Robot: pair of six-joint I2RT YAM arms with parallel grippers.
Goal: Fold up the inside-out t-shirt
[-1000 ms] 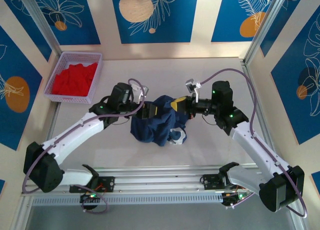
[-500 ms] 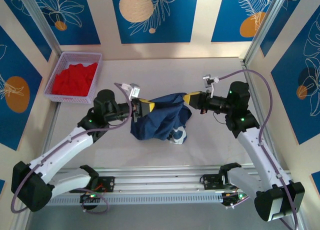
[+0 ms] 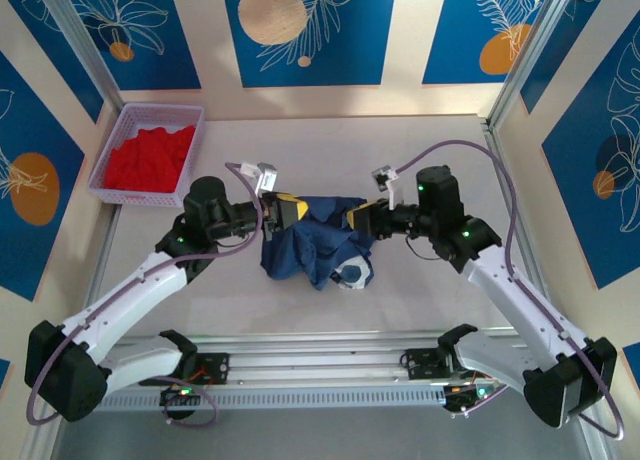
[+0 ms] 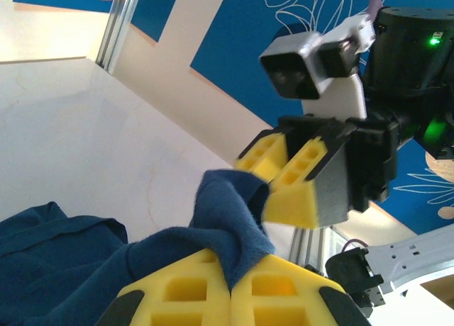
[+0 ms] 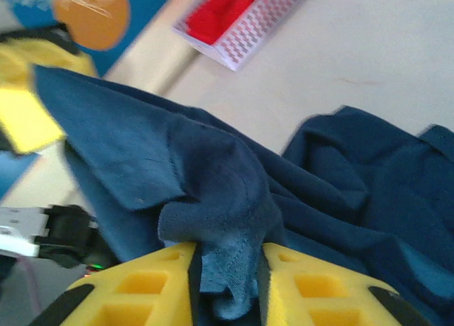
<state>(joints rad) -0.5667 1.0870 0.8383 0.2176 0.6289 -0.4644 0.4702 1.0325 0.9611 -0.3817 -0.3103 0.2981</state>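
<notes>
Navy t-shirt (image 3: 315, 245) hangs bunched over mid-bench (image 3: 430, 145), lifted between both arms. Left gripper (image 3: 292, 209) jaws are fully closed on an edge. Right gripper (image 3: 358, 219) jaws are narrowly parted, with a cloth fold wedged between them. Risk: the right hold may slip and drop that side crumpled. Open bench lies behind; basket (image 3: 110, 180) is well apart; front rail (image 3: 320, 352) is near.

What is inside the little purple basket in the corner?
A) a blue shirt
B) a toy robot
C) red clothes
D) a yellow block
C: the basket at the far left corner holds a pile of bright red cloth, while the navy t-shirt is out on the table between the two arms.
</notes>
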